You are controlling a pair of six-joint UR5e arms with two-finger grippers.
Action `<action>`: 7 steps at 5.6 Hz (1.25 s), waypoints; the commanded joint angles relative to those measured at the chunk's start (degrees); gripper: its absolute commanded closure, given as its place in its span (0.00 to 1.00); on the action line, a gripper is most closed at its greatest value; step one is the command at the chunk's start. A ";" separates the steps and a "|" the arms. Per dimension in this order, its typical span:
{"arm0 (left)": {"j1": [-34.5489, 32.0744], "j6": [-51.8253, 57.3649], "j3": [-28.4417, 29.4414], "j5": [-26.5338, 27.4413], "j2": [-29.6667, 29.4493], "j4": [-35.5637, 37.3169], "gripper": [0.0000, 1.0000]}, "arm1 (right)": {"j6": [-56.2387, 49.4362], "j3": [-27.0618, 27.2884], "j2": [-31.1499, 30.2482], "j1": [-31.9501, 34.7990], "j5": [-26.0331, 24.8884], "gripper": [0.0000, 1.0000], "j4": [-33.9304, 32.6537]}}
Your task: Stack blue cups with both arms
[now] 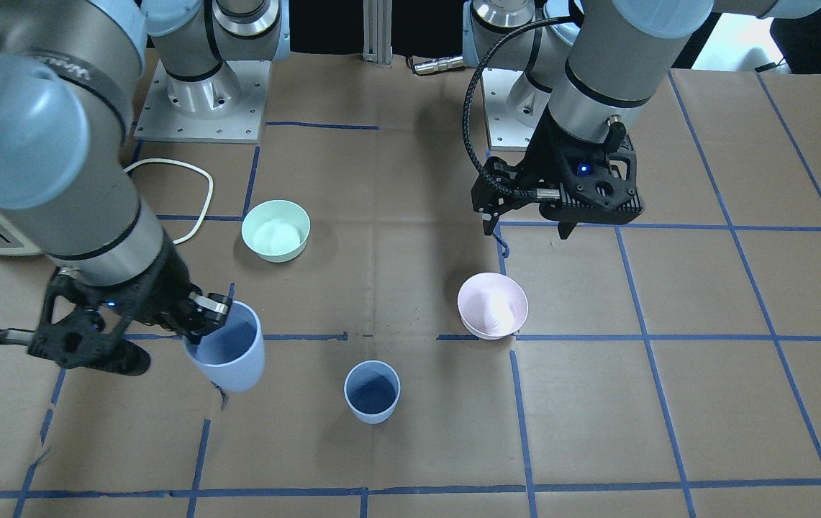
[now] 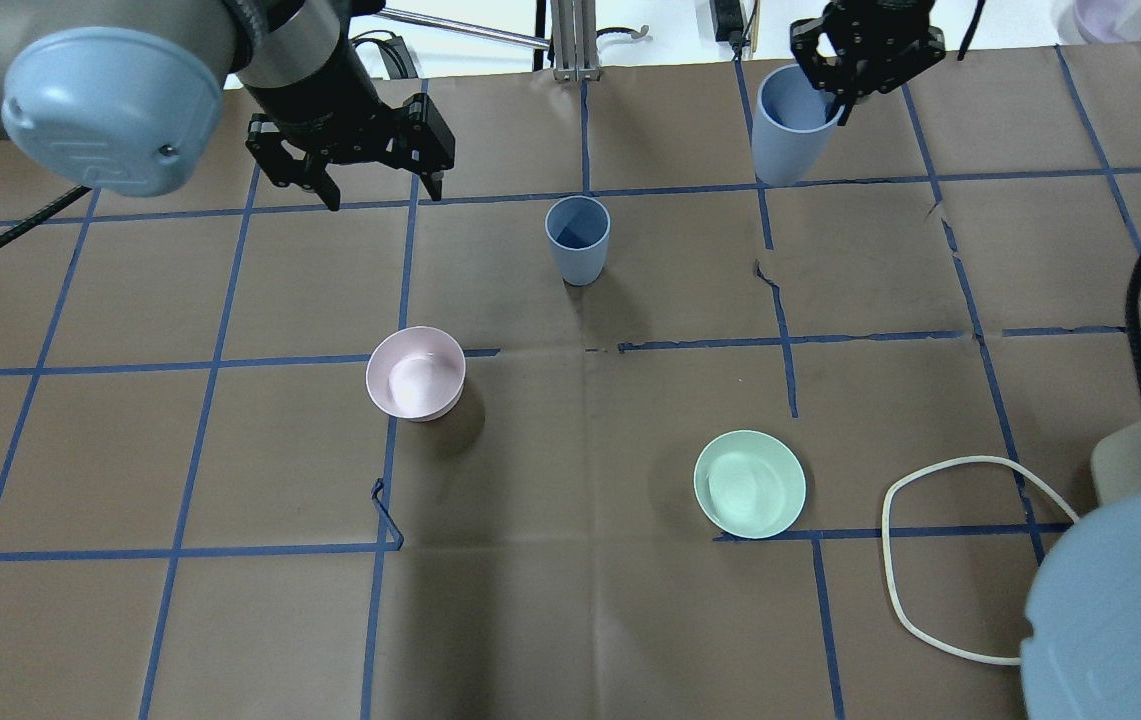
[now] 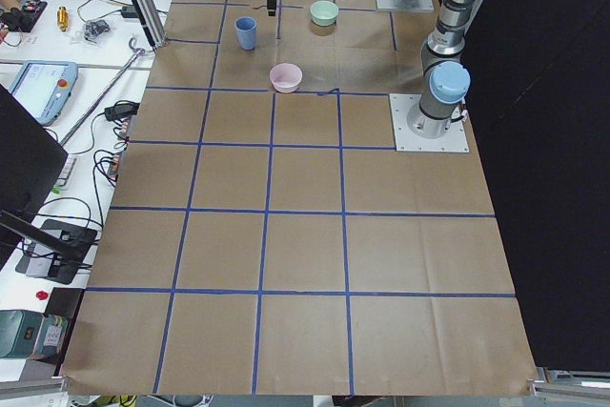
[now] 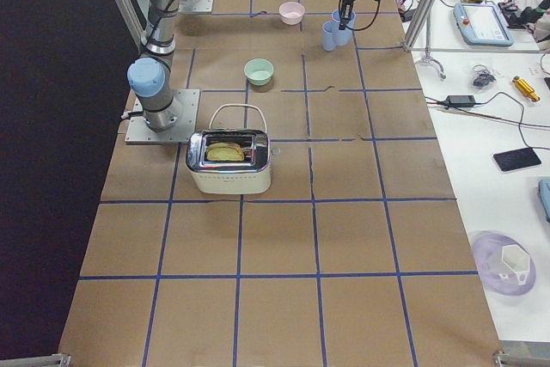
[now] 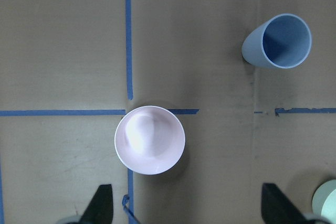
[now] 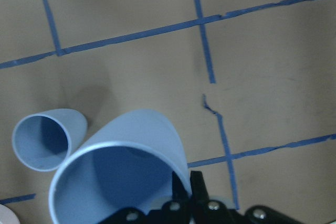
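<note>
One blue cup [image 1: 372,391] stands upright on the table's far side; it also shows in the overhead view [image 2: 577,238], the left wrist view [image 5: 278,40] and the right wrist view [image 6: 44,140]. My right gripper [image 1: 198,327] is shut on the rim of the second blue cup [image 1: 230,356]. It holds that cup tilted, beside the standing cup and apart from it, as the overhead view [image 2: 790,130] shows. My left gripper [image 1: 525,232] is open and empty, hovering above the table near the pink bowl [image 1: 493,306].
A mint-green bowl [image 2: 750,483] sits nearer the robot on its right side. The pink bowl [image 2: 415,372] sits left of centre. A toaster [image 4: 228,161] with a looped white cable [image 2: 930,560] stands near the right arm's base.
</note>
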 commanded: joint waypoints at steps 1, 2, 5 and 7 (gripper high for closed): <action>2.49 2.07 -0.41 1.77 2.70 -5.14 0.01 | 13.13 -5.59 6.00 8.19 0.00 0.92 -1.44; 2.59 1.99 -0.50 2.40 3.93 -5.69 0.01 | 15.55 -6.58 7.69 9.71 0.18 0.92 -1.44; 6.18 2.16 -1.12 2.67 5.08 -6.66 0.01 | 15.31 -5.19 10.60 9.81 1.58 0.92 -1.79; 5.85 2.16 -1.21 2.75 5.26 -7.01 0.01 | 14.96 -3.78 11.56 9.81 1.58 0.92 -4.23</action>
